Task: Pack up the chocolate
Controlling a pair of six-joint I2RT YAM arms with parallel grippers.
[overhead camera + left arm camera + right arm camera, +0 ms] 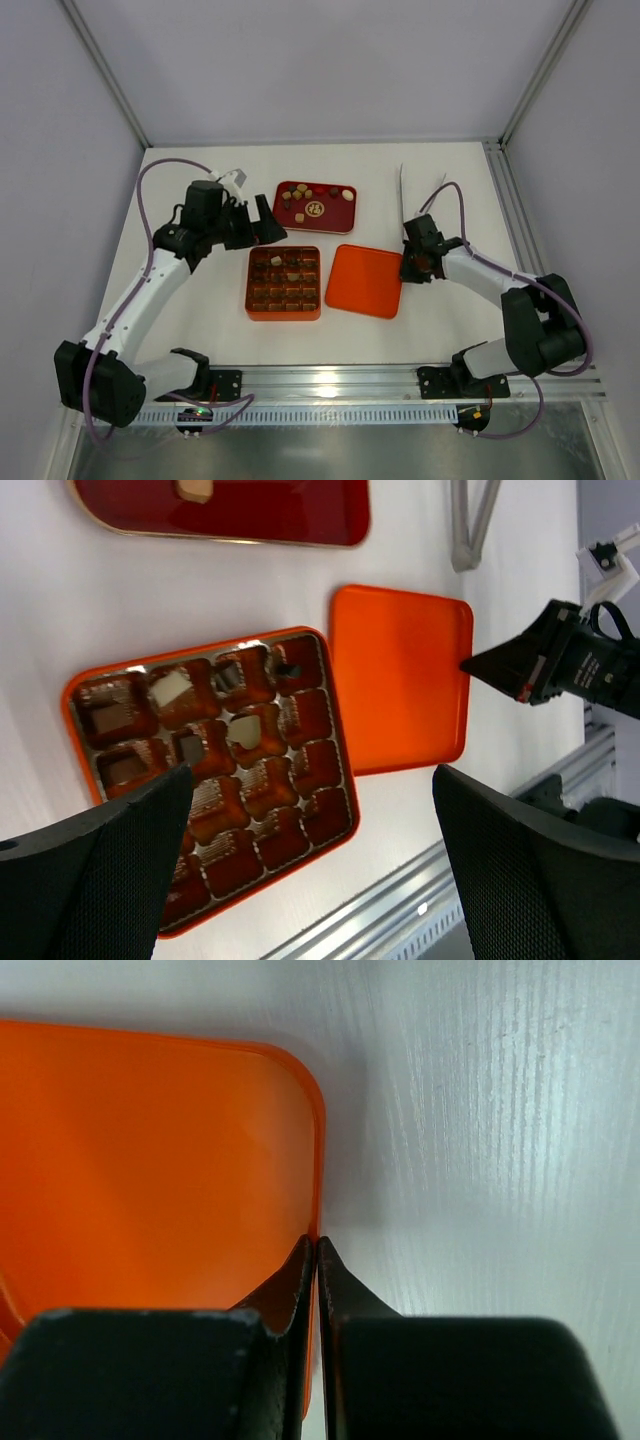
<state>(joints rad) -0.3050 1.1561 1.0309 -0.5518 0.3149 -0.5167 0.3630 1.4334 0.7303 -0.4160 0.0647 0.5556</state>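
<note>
Chocolate pieces point(300, 193) in brown, tan and cream lie on the dark red tray point(345, 213). A few sit in cells of the orange grid box point(284, 312), where a cream piece point(170, 687) shows in the left wrist view. My left gripper point(270, 228) is open and empty, hovering between the tray and the box point(70, 695); its fingers point(520, 860) point toward the box. My right gripper point(317, 1245) is shut on the right edge of the flat orange lid point(150, 1160), which lies right of the box point(364, 280).
A thin metal tool point(403, 188) lies at the back right, also in the left wrist view point(468, 520). An aluminium rail point(330, 380) runs along the table's near edge. White walls enclose the table on three sides.
</note>
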